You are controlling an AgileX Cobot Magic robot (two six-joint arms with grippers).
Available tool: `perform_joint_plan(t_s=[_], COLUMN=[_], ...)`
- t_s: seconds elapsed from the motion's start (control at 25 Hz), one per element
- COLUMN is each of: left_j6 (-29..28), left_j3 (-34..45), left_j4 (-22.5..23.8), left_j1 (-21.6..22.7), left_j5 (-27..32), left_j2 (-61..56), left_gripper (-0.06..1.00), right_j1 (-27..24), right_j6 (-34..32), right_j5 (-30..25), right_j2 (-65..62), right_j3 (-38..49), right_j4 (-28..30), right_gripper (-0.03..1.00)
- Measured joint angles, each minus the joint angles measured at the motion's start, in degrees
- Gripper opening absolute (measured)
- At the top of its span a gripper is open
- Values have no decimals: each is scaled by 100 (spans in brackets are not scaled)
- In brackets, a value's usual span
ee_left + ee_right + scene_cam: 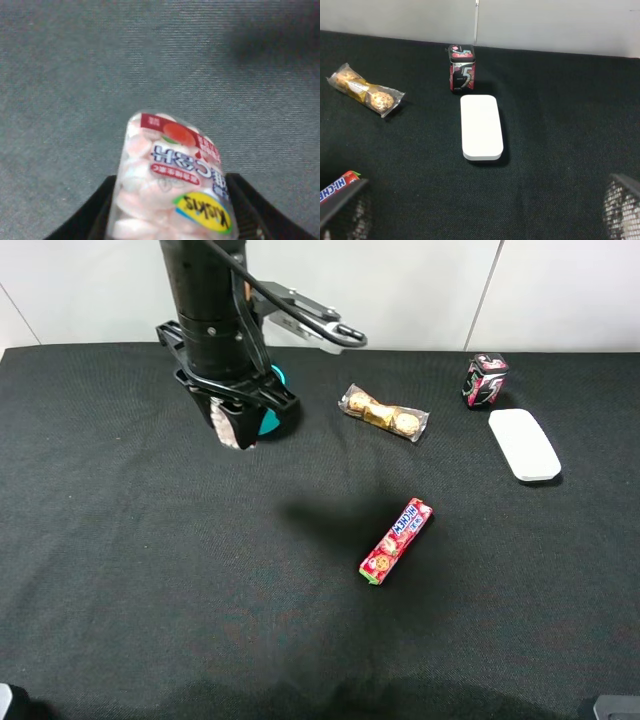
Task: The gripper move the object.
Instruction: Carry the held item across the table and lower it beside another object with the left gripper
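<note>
Black cloth [150, 590] all over the table, seen from the high cam. L gripper [237, 425] at 11 o'clock, jaws clamped on the object [233, 427], which hangs off the cloth w/ its shadow nearer the centre. Wrist cam confirms it: the object [170, 185] is wedged between both black fingers [95, 215], label upside down, cap hidden.

Around it: a teal bit [272, 420] peeks out just behind the L gripper, can't tell what it is. Clear wrapper [384, 413] lies at 1 o'clock. Dark can [485, 380] stands upright at 2 o'clock, w/ a flat white case [523, 444] just beside it, toward 3. Red candy roll [396, 540] lies slanted at 5 o'clock, near the centre, well apart from the rest. Bare cloth between the L gripper and the roll, only that shadow on it.

Containers: the object is packed w/ pink-white candies. Wrapper holds round pale-brown cookies in a row.

R gripper [482, 200]: jaws wide, nothing between them. Its cam sees the case [481, 127] dead ahead, can [462, 68] behind it, wrapper [365, 91] off to one side, roll end [335, 187] just by one finger [342, 210].
</note>
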State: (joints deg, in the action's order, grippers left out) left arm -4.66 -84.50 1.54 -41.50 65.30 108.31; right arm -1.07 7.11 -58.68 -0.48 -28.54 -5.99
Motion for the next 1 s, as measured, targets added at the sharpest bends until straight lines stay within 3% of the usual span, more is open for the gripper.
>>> perform_joint_plan(t_s=[0.44, 1.0], left_j6=[-44, -230], left_j3=[-579, -737], left_j4=[-17, -17], left_j1=[-589, -1222], left_j5=[-106, -493], left_j2=[10, 92], left_gripper=[50, 50], right_j1=[0, 0], right_j6=[0, 0], right_j5=[0, 0], right_j2=[0, 0], right_j3=[0, 0], right_j4=[0, 0], right_gripper=[69, 69])
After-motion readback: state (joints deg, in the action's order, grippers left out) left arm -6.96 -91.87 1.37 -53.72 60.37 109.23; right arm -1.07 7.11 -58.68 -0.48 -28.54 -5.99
